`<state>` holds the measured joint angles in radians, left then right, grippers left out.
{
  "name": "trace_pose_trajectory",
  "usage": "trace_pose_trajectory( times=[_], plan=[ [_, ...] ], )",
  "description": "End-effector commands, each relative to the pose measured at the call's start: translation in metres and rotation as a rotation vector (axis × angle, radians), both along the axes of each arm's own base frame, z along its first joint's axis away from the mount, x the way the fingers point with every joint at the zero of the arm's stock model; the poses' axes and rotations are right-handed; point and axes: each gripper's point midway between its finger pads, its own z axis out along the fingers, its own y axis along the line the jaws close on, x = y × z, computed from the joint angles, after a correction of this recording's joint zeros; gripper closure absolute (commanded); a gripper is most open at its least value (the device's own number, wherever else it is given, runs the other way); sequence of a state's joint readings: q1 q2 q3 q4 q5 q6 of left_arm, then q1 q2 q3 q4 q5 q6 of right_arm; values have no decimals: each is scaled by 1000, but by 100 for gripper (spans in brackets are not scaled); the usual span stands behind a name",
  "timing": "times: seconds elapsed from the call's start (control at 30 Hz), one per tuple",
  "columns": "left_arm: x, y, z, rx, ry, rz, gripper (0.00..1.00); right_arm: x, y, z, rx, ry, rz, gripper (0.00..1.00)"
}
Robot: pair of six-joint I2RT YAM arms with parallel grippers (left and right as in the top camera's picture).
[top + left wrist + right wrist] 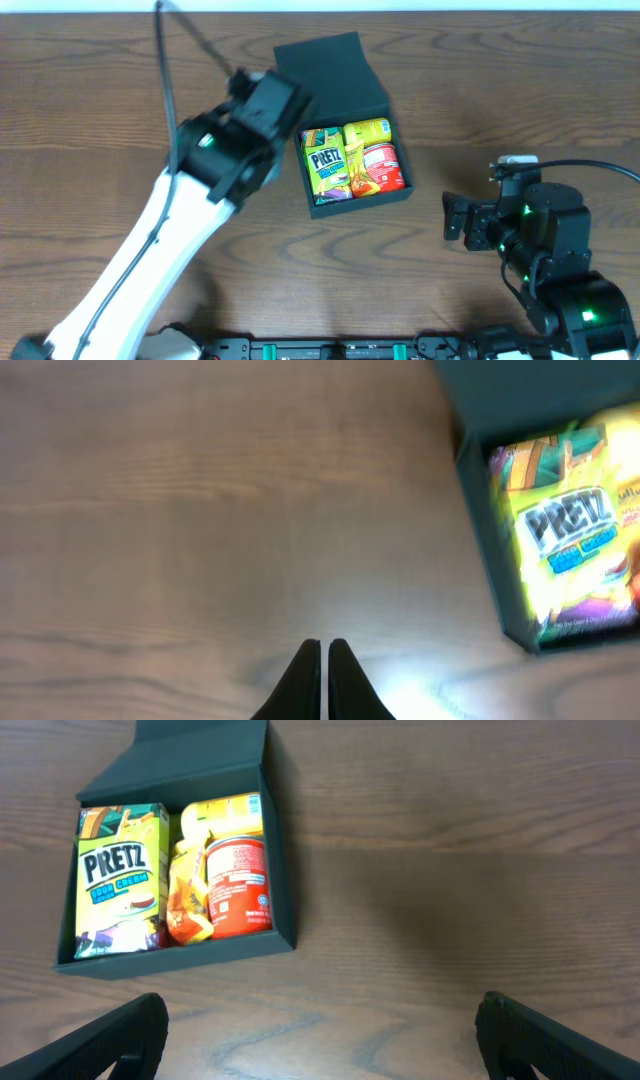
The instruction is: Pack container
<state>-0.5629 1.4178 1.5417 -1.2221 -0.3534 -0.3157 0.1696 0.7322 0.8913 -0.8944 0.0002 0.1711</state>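
"Overhead, where is the container [358, 208]?" asks one.

"Near the middle of the table [500, 80], a little toward the far edge, with its lid [330, 68] open at the back. Inside, a Pretz box [327, 170] lies on the left and a yellow-and-red packet [378, 158] in the middle, touching each other."

"And the left gripper [323, 652]?"

"Just beside the container's left wall. The left wrist view shows its fingers pressed together over bare wood, with nothing between them."

"The right gripper [320, 1020]?"

"Well apart from the container, off to the right, about level with its front. Its fingers [120, 1035] are spread wide and empty. The right wrist camera faces the open container, and the snacks are in view."
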Motion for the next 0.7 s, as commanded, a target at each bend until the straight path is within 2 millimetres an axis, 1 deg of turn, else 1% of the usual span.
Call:
trace_pose_trajectory(
  times=[0.0,0.13,0.2,0.23,0.27,0.3,0.33,0.37,0.4,0.47,0.5,0.57,0.67],
  plan=[
    [-28,15,-15,-92,41,-16,94,1,-2,4,-9,-12,-2,1],
    [-59,47,-39,-163,46,58,94,1,-2,4,-9,-12,-2,1],
    [-75,57,-50,-190,46,81,94,1,-2,4,-9,-12,-2,1],
    [-83,59,-55,-210,43,77,93,1,-2,4,-9,-12,-2,1],
    [-87,58,-57,-242,21,69,86,1,-2,4,-9,-12,-2,1],
    [-88,55,-55,-276,-12,58,70,1,-2,4,-9,-12,-2,1],
    [-88,50,-52,-327,-58,45,42,1,-2,4,-9,-12,-2,1],
    [-87,45,-47,-377,-98,31,26,1,-2,4,-9,-12,-2,1],
    [-87,41,-44,-430,-132,23,5,1,-2,4,-9,-12,-2,1],
    [-87,36,-42,-525,-187,35,4,1,-2,4,-9,-12,-2,1],
    [-86,38,-43,-541,-211,52,4,1,-2,4,-9,-12,-2,1],
    [-87,50,-54,-535,-239,100,5,1,-2,4,-9,-12,-2,1],
    [-91,69,-78,-498,-258,177,5,1,-2,4,-9,-12,-2,1]
  ],
)
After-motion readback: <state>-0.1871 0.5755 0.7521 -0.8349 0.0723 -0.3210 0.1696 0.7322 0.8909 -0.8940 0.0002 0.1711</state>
